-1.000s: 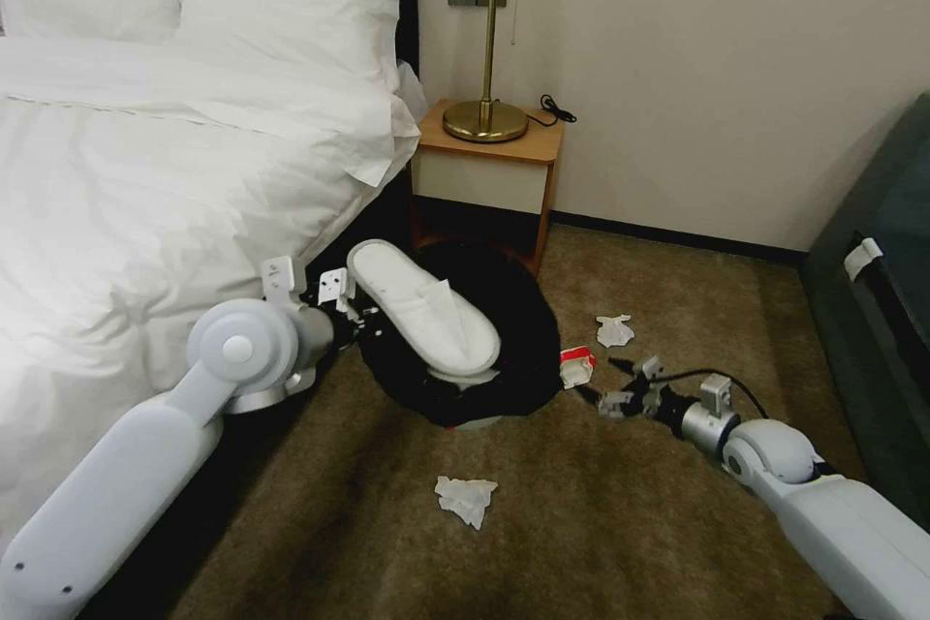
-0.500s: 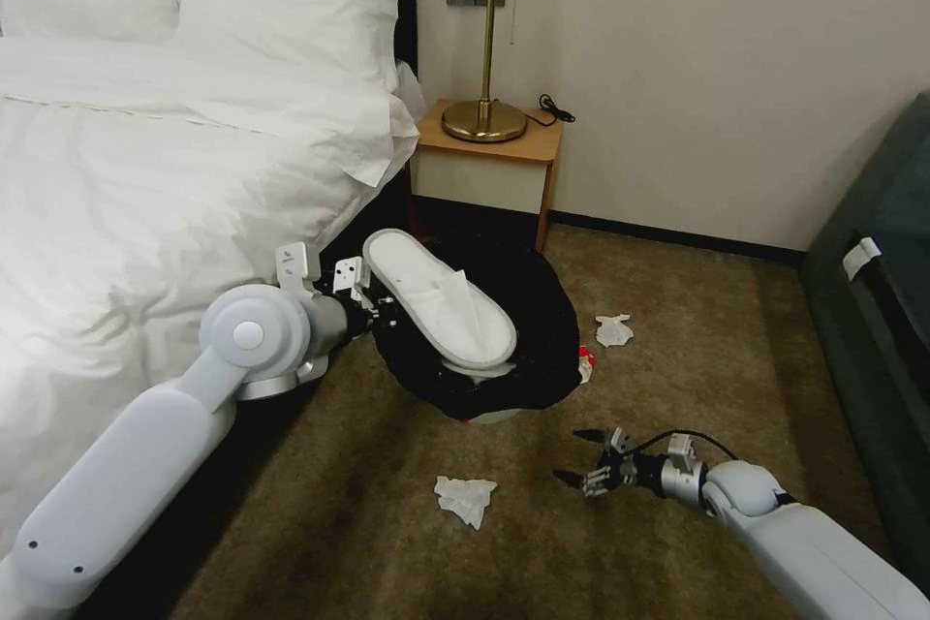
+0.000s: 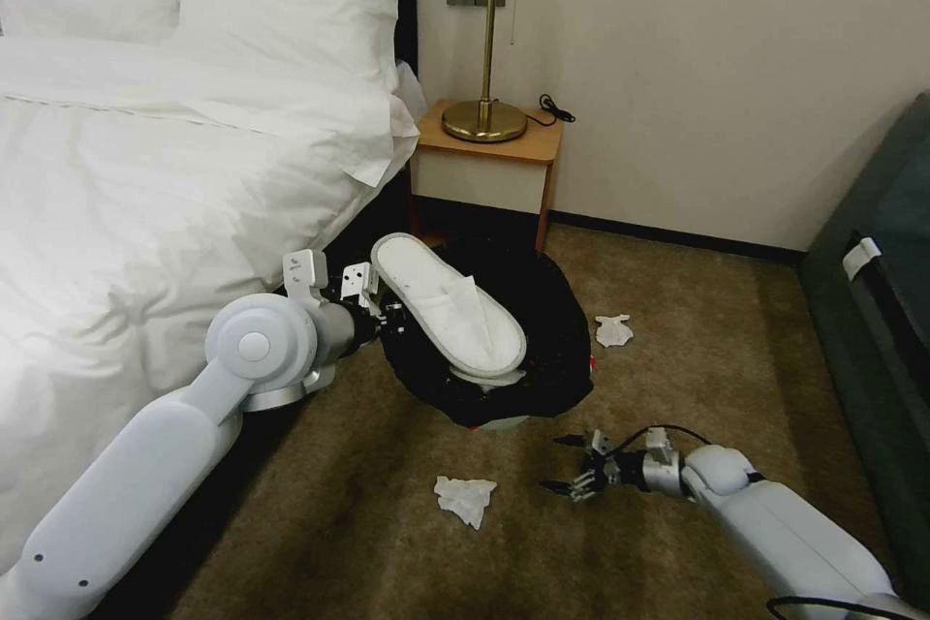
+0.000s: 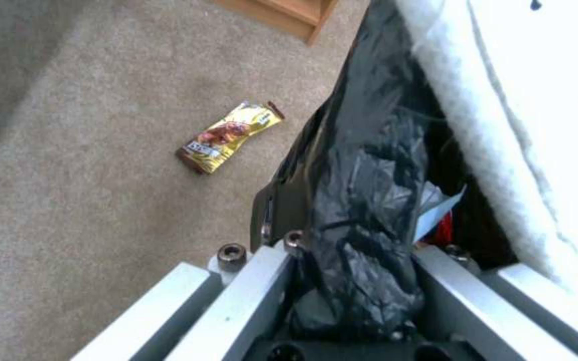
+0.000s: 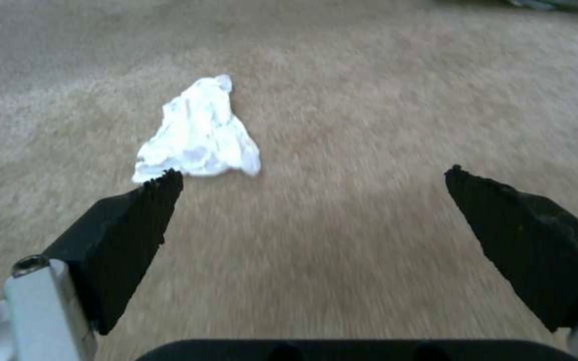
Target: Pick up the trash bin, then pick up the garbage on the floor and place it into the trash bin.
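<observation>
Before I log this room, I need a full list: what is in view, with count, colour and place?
bin: 1, black-lined, by the bed
slipper: 1, white, across the bin mouth
tissues: 2, white, on the carpet
snack packet: 1, gold-brown, on the carpet
bed: 1, white
nightstand: 1, wood
lamp: 1, brass, on the nightstand
left gripper: shut on the bin rim
right gripper: open, low, facing the nearer tissue

Bright, even room light; the right wrist view looks blurred.
</observation>
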